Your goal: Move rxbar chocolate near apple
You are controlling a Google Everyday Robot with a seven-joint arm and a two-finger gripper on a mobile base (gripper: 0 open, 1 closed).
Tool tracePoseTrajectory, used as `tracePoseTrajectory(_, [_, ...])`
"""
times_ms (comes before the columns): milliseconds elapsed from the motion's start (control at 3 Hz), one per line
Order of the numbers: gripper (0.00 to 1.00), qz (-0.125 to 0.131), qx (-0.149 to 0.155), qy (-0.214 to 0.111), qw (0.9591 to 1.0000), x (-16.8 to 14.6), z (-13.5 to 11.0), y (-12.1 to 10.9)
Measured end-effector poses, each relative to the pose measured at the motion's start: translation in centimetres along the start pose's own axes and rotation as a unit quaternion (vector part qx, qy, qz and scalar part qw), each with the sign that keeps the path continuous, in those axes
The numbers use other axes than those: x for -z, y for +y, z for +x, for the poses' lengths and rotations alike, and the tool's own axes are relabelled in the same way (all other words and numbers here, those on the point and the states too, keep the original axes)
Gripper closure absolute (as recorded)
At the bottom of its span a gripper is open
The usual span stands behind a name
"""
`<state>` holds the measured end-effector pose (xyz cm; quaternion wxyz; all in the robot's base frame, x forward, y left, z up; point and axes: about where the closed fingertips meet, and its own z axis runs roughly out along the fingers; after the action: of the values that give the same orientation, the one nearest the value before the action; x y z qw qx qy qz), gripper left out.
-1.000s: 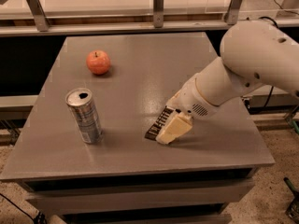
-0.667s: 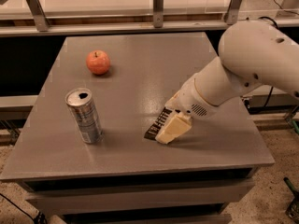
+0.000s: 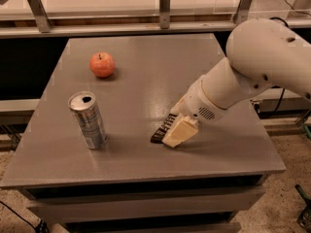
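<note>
The rxbar chocolate [image 3: 162, 128] is a black wrapper bar with white print, at the table's front middle, right of the can. My gripper [image 3: 171, 135] is down on it from the right, shut on the bar at the table surface. A cream finger [image 3: 181, 131] covers the bar's right side, and the other finger is hidden behind it. The apple [image 3: 102, 64] is red-orange and sits at the far left of the table, well apart from the bar and the gripper.
A silver drink can [image 3: 88, 120] stands upright at the front left, between the apple and the front edge. The grey table [image 3: 146, 72] has a railing behind it. My white arm [image 3: 262, 62] reaches in from the right.
</note>
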<state>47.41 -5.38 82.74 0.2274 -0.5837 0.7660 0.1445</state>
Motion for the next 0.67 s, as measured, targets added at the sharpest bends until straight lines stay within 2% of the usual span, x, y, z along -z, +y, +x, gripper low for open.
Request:
tracePoseTrajectory(333, [1.00, 0.000, 0.000, 0.000, 1.0000, 0.0, 0.0, 0.0])
tracePoseTrajectory(667, [1.00, -0.004, 0.021, -0.013, 0.9997, -0.3, -1.3, -0.7])
